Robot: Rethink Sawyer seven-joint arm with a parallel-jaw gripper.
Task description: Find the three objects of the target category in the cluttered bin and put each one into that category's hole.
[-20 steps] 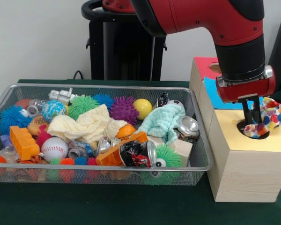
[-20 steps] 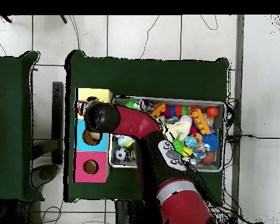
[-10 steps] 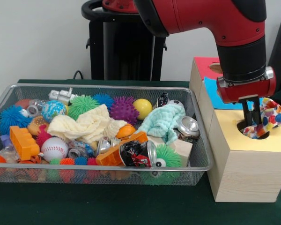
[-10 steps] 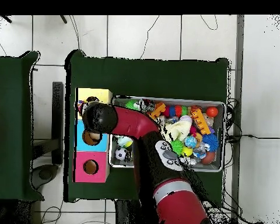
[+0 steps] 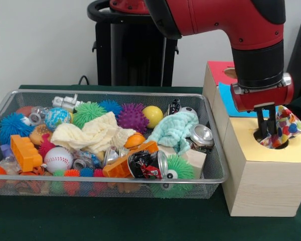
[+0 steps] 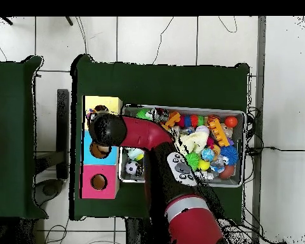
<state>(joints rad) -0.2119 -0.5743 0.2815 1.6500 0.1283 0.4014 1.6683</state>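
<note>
Since a second ago, the confetti cloth (image 5: 283,129) is hanging slightly lower and tighter against the gripper (image 5: 269,131), its loose lobe drawn in from the side, while the arm is holding almost the same spot over the yellow-topped box (image 5: 263,173). In the front view the gripper's two dark fingers are standing close together, pinching the cloth, with their tips down at the mouth of the hole (image 5: 272,141). Most of the cloth is bunching on the picture-right side of the fingers and spilling over the hole's rim, so its bulk is lying beside the claw, not beneath it. That offset is what the coming release turns on: I judge the cloth could drape on the yellow top instead of dropping through. The forearm is pointing mostly down, wrist slightly tilted. In the overhead view the arm is covering part of the hole, with only a scrap of cloth peeking out beside it. The cluttered bin (image 5: 218,173) is sitting well off to the claw's picture-left; no other confetti pieces are showing among its toys.
</note>
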